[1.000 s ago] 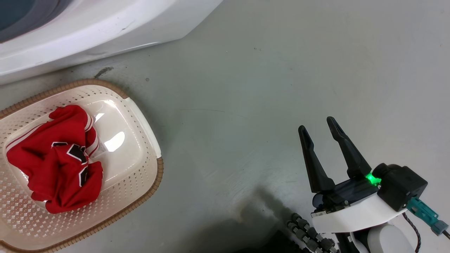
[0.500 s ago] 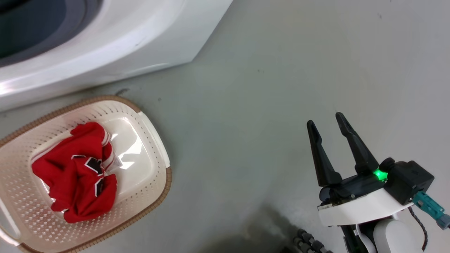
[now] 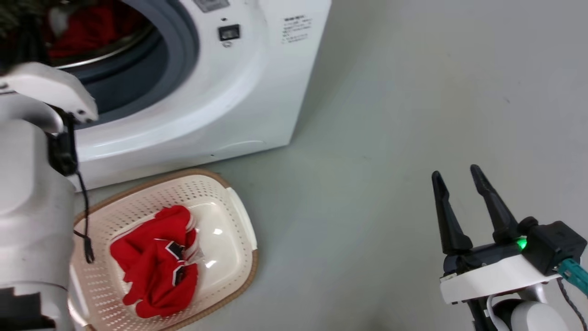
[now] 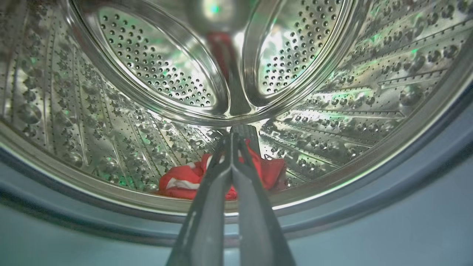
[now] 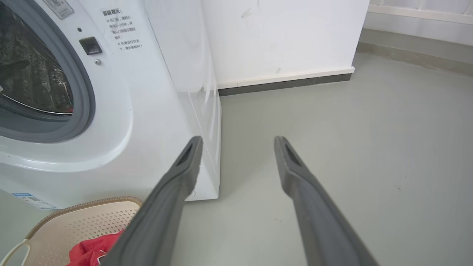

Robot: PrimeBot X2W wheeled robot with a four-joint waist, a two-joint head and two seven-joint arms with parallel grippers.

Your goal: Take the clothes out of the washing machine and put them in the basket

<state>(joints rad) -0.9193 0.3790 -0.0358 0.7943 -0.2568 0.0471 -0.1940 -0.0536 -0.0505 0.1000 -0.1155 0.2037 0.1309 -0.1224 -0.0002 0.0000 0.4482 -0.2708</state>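
Since a second ago the head camera has tipped upward, bringing the front and open mouth of the washing machine (image 3: 248, 92) into the head view, and the pale left arm (image 3: 32, 207) has come in at the left edge. The white machine stands on a grey floor (image 3: 390, 115) with its perforated steel drum (image 4: 147, 74) open. The cream basket (image 3: 241, 216) sits on the floor just in front of the machine, and one red jersey (image 3: 156, 262) lies crumpled in it. A second red garment (image 4: 181, 181) lies at the bottom of the drum near its front lip. The left gripper (image 4: 235, 135) reaches into the drum with its fingers pressed together, tips at that garment; whether any cloth is pinched between them cannot be told. The right gripper (image 3: 455, 171) hangs over bare floor, well apart from the basket, fingers spread and holding nothing.
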